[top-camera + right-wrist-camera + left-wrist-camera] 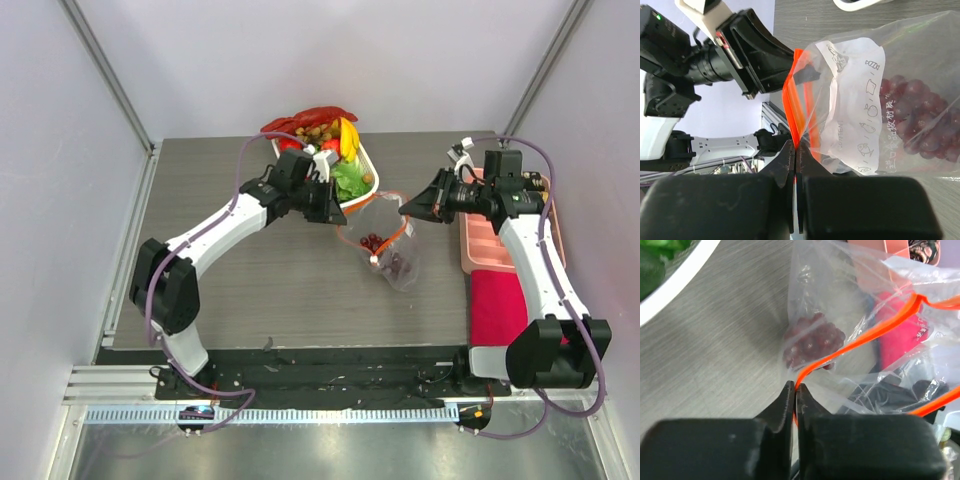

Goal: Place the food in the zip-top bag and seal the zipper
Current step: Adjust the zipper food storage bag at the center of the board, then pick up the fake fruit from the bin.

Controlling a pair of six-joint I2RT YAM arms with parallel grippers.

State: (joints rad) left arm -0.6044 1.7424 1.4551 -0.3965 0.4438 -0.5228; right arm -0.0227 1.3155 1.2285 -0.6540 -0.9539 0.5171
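Observation:
The clear zip-top bag (393,250) hangs between my two grippers at the table's middle, its mouth held apart. Dark purple grapes (373,242) lie inside it; they also show in the left wrist view (812,340) and the right wrist view (920,117). My left gripper (338,213) is shut on the orange-red zipper strip (860,337) at the bag's left side. My right gripper (407,210) is shut on the zipper strip (796,107) at the right side. More toy food (338,150), red, yellow and green, fills a white dish (374,180) behind the left gripper.
A pink divided tray (490,240) lies along the right edge under the right arm, with a red cloth (497,305) in front of it. The white dish's rim (675,287) is close to the left gripper. Walls close the back and both sides.

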